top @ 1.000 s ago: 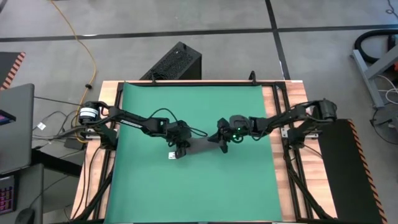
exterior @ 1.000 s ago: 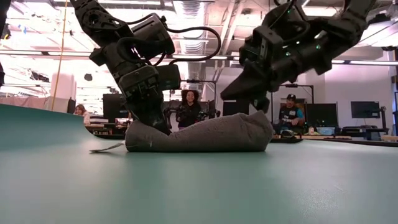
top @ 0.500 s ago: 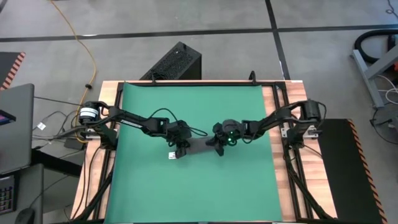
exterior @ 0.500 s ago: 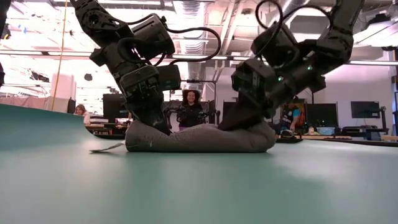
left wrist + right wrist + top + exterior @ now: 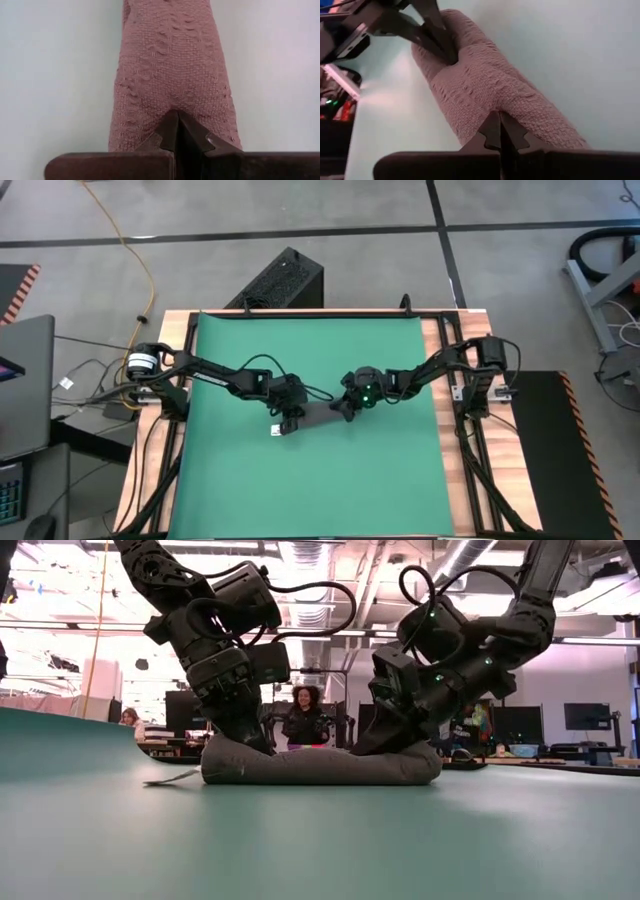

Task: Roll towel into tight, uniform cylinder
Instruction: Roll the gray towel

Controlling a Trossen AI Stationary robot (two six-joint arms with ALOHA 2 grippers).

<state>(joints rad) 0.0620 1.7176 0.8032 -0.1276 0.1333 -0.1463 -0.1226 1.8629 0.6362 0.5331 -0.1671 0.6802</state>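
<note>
The dark grey towel lies as a rolled-up cylinder in the middle of the green mat, running left to right, its underside resting on the mat. A small white tag sticks out at its left end onto the mat. My left gripper is shut on top of the roll near its left end. My right gripper is shut on top of the roll near its right end. My left gripper presses its shut fingertips into the top of the roll near the left end, where the cloth dents in. The fingers slant down from the table's left. The roll lies on the mat. My right gripper presses its shut fingertips into the top of the roll near the right end. The fingers slant down from the table's right, along the roll. The cloth dips under them, and the roll lies on the mat.
The mat covers most of the wooden table, with free mat near and far of the roll. A black box stands on the floor past the far edge. In the low view people sit in the room behind.
My right gripper has come down and a little toward the table's left onto the towel's right end, its wrist rolling as it sank. That end, which bulged up higher before, is pressed flatter. The roll's left end has stayed in place.
</note>
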